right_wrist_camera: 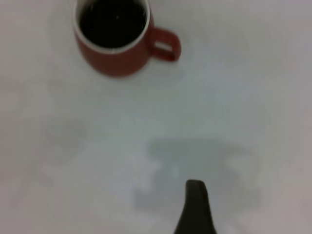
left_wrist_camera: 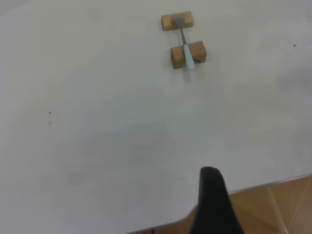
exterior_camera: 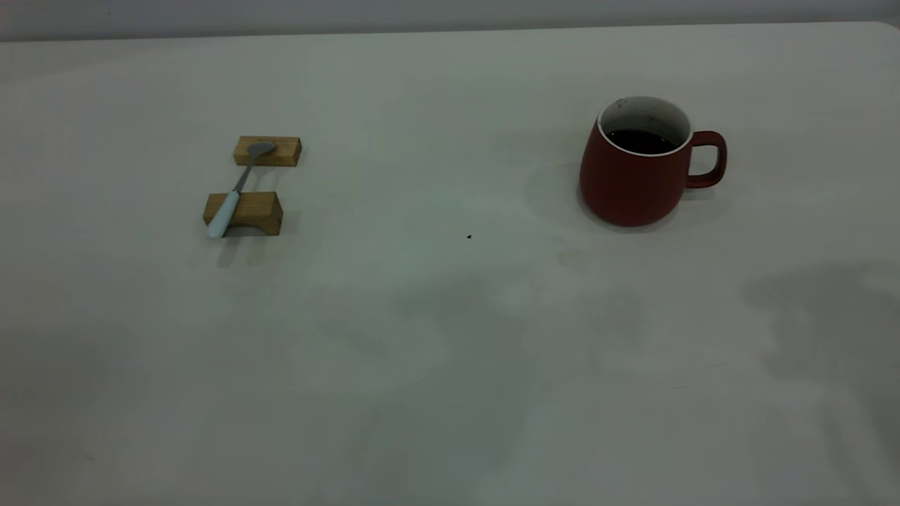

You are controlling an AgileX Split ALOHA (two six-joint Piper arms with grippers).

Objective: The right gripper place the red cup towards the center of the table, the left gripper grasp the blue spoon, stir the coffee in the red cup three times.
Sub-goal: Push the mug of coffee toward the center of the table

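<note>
The red cup stands upright on the right side of the table, its handle pointing right and dark coffee inside. The right wrist view looks down into the cup and its coffee. My right gripper shows only a black tip over bare table, well apart from the cup. The blue spoon lies across two wooden blocks on the left. My left gripper shows only a black tip over the table's edge, far from the spoon. Neither gripper appears in the exterior view.
The spoon's bowl rests on the far wooden block and its handle on the near block. A tiny dark speck marks the table's middle. In the left wrist view the table's edge borders a wooden floor.
</note>
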